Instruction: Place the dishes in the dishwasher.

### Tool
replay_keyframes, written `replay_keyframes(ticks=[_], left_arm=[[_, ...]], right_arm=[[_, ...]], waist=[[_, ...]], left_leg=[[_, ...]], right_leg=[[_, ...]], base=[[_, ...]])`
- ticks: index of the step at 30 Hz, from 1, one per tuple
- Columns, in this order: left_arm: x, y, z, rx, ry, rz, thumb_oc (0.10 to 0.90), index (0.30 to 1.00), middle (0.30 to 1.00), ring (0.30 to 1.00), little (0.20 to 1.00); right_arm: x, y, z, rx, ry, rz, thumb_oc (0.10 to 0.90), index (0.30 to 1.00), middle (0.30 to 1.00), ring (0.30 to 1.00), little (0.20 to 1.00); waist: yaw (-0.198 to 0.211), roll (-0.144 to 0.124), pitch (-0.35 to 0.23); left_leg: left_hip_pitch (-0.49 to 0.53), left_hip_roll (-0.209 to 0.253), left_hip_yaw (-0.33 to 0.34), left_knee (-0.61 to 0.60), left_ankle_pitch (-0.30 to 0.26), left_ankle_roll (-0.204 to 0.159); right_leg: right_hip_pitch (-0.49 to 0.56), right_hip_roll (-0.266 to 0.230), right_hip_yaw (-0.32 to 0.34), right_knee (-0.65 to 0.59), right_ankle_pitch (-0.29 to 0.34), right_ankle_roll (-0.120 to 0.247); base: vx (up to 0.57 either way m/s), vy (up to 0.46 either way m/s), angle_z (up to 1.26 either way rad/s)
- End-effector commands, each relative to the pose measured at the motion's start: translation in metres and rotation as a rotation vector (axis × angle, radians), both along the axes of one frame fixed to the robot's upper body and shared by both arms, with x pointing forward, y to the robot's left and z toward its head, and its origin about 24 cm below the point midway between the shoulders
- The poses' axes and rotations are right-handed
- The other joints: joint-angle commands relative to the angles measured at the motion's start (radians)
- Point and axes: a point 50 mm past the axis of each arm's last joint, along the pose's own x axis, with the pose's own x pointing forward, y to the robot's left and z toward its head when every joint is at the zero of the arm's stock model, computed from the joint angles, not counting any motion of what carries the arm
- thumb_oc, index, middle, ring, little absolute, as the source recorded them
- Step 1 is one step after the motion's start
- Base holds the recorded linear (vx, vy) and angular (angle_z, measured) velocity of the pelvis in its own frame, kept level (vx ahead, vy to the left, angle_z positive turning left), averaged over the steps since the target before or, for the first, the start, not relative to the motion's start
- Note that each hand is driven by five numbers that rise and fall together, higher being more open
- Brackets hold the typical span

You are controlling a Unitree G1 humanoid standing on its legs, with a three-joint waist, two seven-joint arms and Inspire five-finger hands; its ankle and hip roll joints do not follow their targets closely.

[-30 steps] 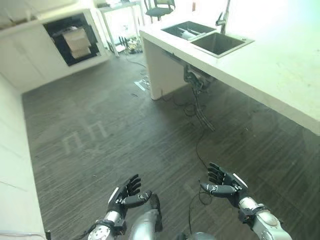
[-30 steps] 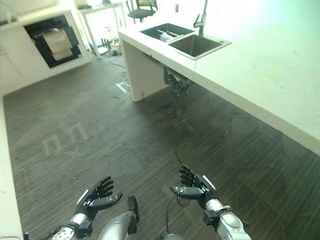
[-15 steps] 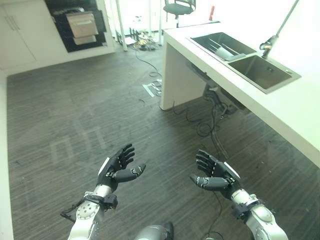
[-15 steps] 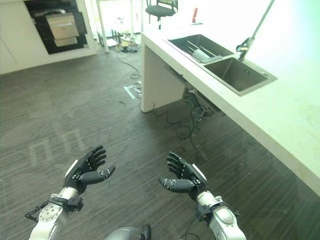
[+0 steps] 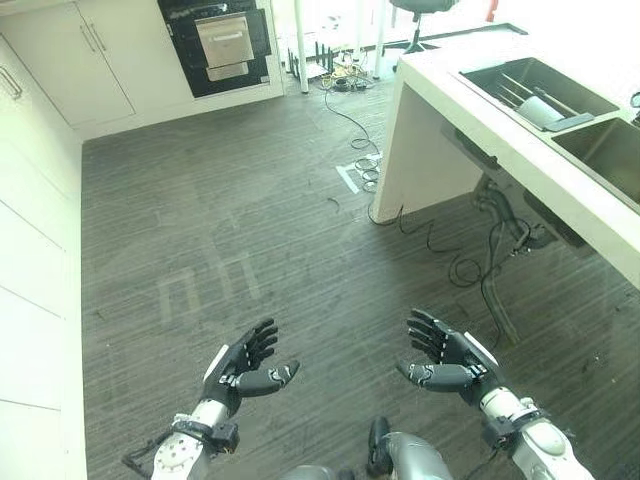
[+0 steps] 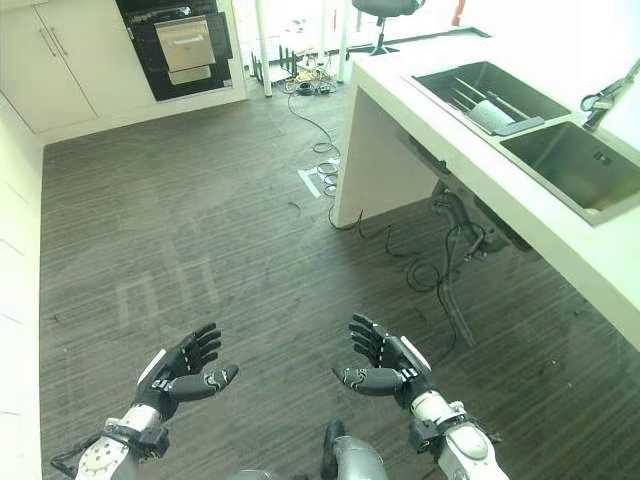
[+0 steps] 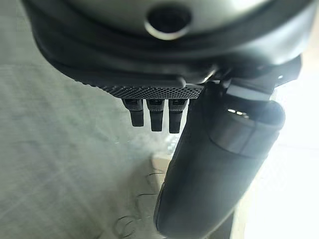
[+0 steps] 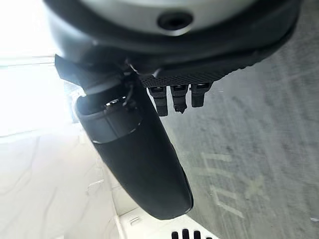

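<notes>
Both hands hover low over the dark wood floor, palms turned toward each other and holding nothing. My left hand is open, its fingers straight. My right hand is open too, with its thumb extended. A pale dish lies in the far basin of the sink in the white counter, far to the right of both hands. A black built-in appliance with its door part open sits in the cabinet wall at the far end of the room.
The white counter runs down the right side, with a tap over the second basin. Loose cables trail on the floor beside it. White cabinets line the left. An office chair stands at the back.
The whole picture has shifted, so the camera has moved: counter and sink now sit further right, the black appliance nearer the top middle. Both hands stay open and level.
</notes>
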Motion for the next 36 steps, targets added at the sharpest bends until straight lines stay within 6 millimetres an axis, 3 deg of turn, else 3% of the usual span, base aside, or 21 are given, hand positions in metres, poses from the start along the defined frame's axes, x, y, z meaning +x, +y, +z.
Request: replay_keyframes(ticks=[1, 2, 3, 4, 5, 7, 8, 9, 10, 11, 14, 17, 19, 20, 25, 30, 31, 32, 33, 35, 36], left_arm=[[0.02, -0.004, 0.063, -0.012, -0.358, -0.056, 0.8, 0.9, 0.9, 0.9, 0.9], [0.02, -0.005, 0.064, -0.01, -0.364, -0.058, 0.8, 0.9, 0.9, 0.9, 0.9], [0.021, -0.007, 0.065, -0.02, -0.369, -0.059, 0.8, 0.9, 0.9, 0.9, 0.9], [0.022, -0.009, 0.065, -0.026, -0.374, -0.059, 0.8, 0.9, 0.9, 0.9, 0.9], [0.022, -0.011, 0.065, -0.036, -0.381, -0.056, 0.8, 0.9, 0.9, 0.9, 0.9], [0.022, -0.014, 0.065, -0.038, -0.392, -0.062, 0.8, 0.9, 0.9, 0.9, 0.9], [0.023, -0.012, 0.066, -0.035, -0.394, -0.058, 0.8, 0.9, 0.9, 0.9, 0.9], [0.018, -0.009, 0.066, -0.023, -0.399, -0.055, 0.8, 0.9, 0.9, 0.9, 0.9], [0.013, -0.006, 0.066, -0.017, -0.406, -0.048, 0.8, 0.9, 0.9, 0.9, 0.9], [0.011, -0.005, 0.068, -0.022, -0.412, -0.043, 0.8, 0.9, 0.9, 0.9, 0.9], [0.012, -0.006, 0.069, -0.034, -0.427, -0.03, 0.8, 0.9, 0.9, 0.9, 0.9], [0.015, -0.007, 0.073, -0.035, -0.447, -0.017, 0.8, 0.9, 0.9, 0.9, 0.9], [0.018, -0.005, 0.081, -0.005, -0.467, -0.041, 0.8, 0.9, 0.9, 0.9, 0.9], [0.018, -0.005, 0.082, -0.004, -0.467, -0.046, 0.8, 0.9, 0.9, 0.9, 0.9], [0.024, -0.005, 0.089, 0.025, -0.475, -0.119, 0.8, 0.9, 0.9, 0.9, 0.9], [0.027, -0.009, 0.098, 0.049, -0.507, -0.181, 0.8, 0.9, 0.9, 0.9, 0.9], [0.028, -0.012, 0.098, 0.067, -0.506, -0.222, 0.8, 0.9, 0.9, 0.9, 0.9], [0.028, -0.013, 0.099, 0.073, -0.51, -0.232, 0.8, 0.9, 0.9, 0.9, 0.9], [0.029, -0.016, 0.101, 0.067, -0.51, -0.255, 0.8, 0.9, 0.9, 0.9, 0.9], [0.03, -0.018, 0.103, 0.063, -0.514, -0.265, 0.8, 0.9, 0.9, 0.9, 0.9], [0.031, -0.021, 0.105, 0.078, -0.529, -0.266, 0.8, 0.9, 0.9, 0.9, 0.9]], right_arm=[[0.021, -0.011, 0.048, -0.012, -0.262, -0.011, 0.8, 0.9, 0.9, 0.9, 0.9], [0.021, -0.012, 0.05, -0.015, -0.271, -0.007, 0.8, 0.9, 0.9, 0.9, 0.9], [0.022, -0.014, 0.055, -0.02, -0.289, 0.001, 0.8, 0.9, 0.9, 0.9, 0.9], [0.023, -0.014, 0.057, -0.022, -0.3, 0.007, 0.8, 0.9, 0.9, 0.9, 0.9], [0.025, -0.013, 0.061, -0.027, -0.319, 0.022, 0.8, 0.9, 0.9, 0.9, 0.9], [0.03, -0.011, 0.069, -0.036, -0.359, 0.023, 0.8, 0.9, 0.9, 0.9, 0.9], [0.034, -0.009, 0.073, -0.023, -0.382, 0.026, 0.8, 0.9, 0.9, 0.9, 0.9], [0.034, -0.007, 0.077, -0.015, -0.405, 0.04, 0.8, 0.9, 0.9, 0.9, 0.9], [0.031, -0.005, 0.079, -0.017, -0.421, 0.056, 0.8, 0.9, 0.9, 0.9, 0.9], [0.027, -0.006, 0.082, -0.024, -0.434, 0.063, 0.8, 0.9, 0.9, 0.9, 0.9], [0.026, -0.007, 0.087, -0.031, -0.449, 0.074, 0.8, 0.9, 0.9, 0.9, 0.9], [0.026, -0.009, 0.092, -0.029, -0.459, 0.088, 0.8, 0.9, 0.9, 0.9, 0.9], [0.019, -0.01, 0.095, -0.008, -0.477, 0.074, 0.8, 0.9, 0.9, 0.9, 0.9], [0.018, -0.011, 0.095, -0.007, -0.48, 0.067, 0.8, 0.9, 0.9, 0.9, 0.9], [0.015, -0.011, 0.1, 0.035, -0.535, -0.02, 0.8, 0.9, 0.9, 0.9, 0.9], [0.017, -0.007, 0.101, 0.062, -0.563, -0.067, 0.8, 0.9, 0.9, 0.9, 0.9], [0.016, -0.004, 0.098, 0.066, -0.556, -0.071, 0.8, 0.9, 0.9, 0.9, 0.9], [0.016, -0.002, 0.097, 0.065, -0.555, -0.071, 0.8, 0.9, 0.9, 0.9, 0.9], [0.017, 0.001, 0.097, 0.07, -0.557, -0.069, 0.8, 0.9, 0.9, 0.9, 0.9], [0.018, 0.005, 0.098, 0.081, -0.563, -0.059, 0.8, 0.9, 0.9, 0.9, 0.9], [0.021, 0.008, 0.1, 0.093, -0.573, -0.043, 0.8, 0.9, 0.9, 0.9, 0.9]], waist=[[0.003, -0.05, -0.069], [0.007, -0.056, -0.066], [0.012, -0.063, -0.053], [0.015, -0.068, -0.048], [0.02, -0.075, -0.031], [0.036, -0.073, 0.002], [0.051, -0.08, 0.018], [0.052, -0.063, 0.015], [0.047, -0.014, 0.004], [0.046, 0.005, -0.002], [0.046, 0.016, 0.005], [0.04, 0.015, 0.002], [0.042, -0.003, -0.017], [0.043, -0.002, -0.021], [0.06, -0.03, -0.049], [0.043, -0.031, -0.061], [0.032, -0.029, -0.059], [0.027, -0.02, -0.06], [0.022, -0.002, -0.051], [0.02, 0.009, -0.039], [0.015, 0.013, -0.026]], left_leg=[[-0.006, 0.113, 0.082, -0.005, 0.03, -0.071], [0.011, 0.111, 0.083, -0.005, 0.089, -0.086], [-0.048, 0.119, 0.084, 0.13, 0.165, -0.119], [-0.105, 0.117, 0.089, 0.212, 0.19, -0.128], [-0.184, 0.113, 0.103, 0.359, 0.198, -0.133], [-0.293, 0.147, 0.12, 0.435, 0.174, -0.118], [-0.252, 0.161, 0.126, 0.267, 0.177, -0.102], [-0.206, 0.188, 0.14, -0.005, 0.226, -0.117], [-0.308, 0.244, 0.093, -0.005, 0.191, -0.145], [-0.367, 0.277, 0.052, -0.005, 0.216, -0.174], [-0.412, 0.302, 0.025, -0.005, 0.237, -0.191], [-0.394, 0.306, 0.049, -0.005, 0.2, -0.176], [-0.356, 0.293, 0.071, -0.005, 0.142, -0.152], [-0.357, 0.296, 0.072, -0.005, 0.141, -0.149], [-0.323, 0.241, 0.057, -0.005, 0.094, -0.102], [-0.309, 0.19, 0.032, -0.005, 0.07, -0.046], [-0.285, 0.165, 0.025, -0.005, 0.049, -0.022], [-0.282, 0.161, 0.017, -0.005, 0.048, -0.018], [-0.257, 0.147, 0.006, -0.005, 0.033, -0.005], [-0.236, 0.139, 0.006, -0.005, 0.018, 0.005], [-0.218, 0.143, 0.031, -0.005, 0.013, 0.004]], right_leg=[[0.029, -0.095, 0.0, 0.096, -0.176, 0.194], [0.039, -0.098, 0.006, 0.096, -0.187, 0.184], [0.065, -0.099, 0.012, 0.096, -0.205, 0.165], [0.071, -0.103, 0.014, 0.096, -0.209, 0.157], [0.09, -0.104, 0.022, 0.096, -0.218, 0.145], [0.122, -0.083, 0.024, 0.096, -0.226, 0.134], [0.143, -0.072, 0.046, 0.096, -0.239, 0.142], [0.155, -0.039, 0.075, 0.096, -0.257, 0.155], [0.158, 0.019, 0.089, 0.096, -0.275, 0.162], [0.17, 0.046, 0.11, 0.096, -0.298, 0.155], [0.197, 0.063, 0.128, 0.096, -0.328, 0.144], [0.217, 0.037, 0.124, 0.096, -0.336, 0.153], [0.263, -0.009, 0.098, 0.096, -0.352, 0.181], [0.263, -0.011, 0.093, 0.096, -0.349, 0.183], [0.301, -0.08, 0.057, 0.096, -0.335, 0.234], [0.307, -0.086, 0.069, 0.096, -0.208, 0.269], [0.31, -0.088, 0.076, 0.156, -0.111, 0.284], [0.274, -0.088, 0.075, 0.22, -0.075, 0.283], [0.182, -0.108, 0.064, 0.408, -0.033, 0.278], [0.103, -0.128, 0.055, 0.557, -0.046, 0.258], [0.055, -0.124, 0.029, 0.546, -0.089, 0.229]], base=[[0.33, -0.322, 0.38], [0.21, -0.268, 0.36], [0.08, -0.179, 0.18], [0.05, -0.184, 0.18], [0.03, -0.115, 0.16], [0.12, -0.152, -0.31], [0.28, -0.056, -0.62], [0.32, 0.136, -0.58], [0.35, 0.232, -0.82], [0.27, 0.201, -0.79], [0.23, 0.144, -0.45], [0.26, 0.192, -0.56], [0.37, 0.217, -0.44], [0.35, 0.208, -0.24], [0.21, 0.15, -0.06], [0.19, 0.181, 0.06], [0.18, 0.218, 0.07], [0.23, 0.31, 0.07], [0.13, 0.248, 0.11], [0.15, 0.206, -0.17], [0.13, 0.09, -0.49]])
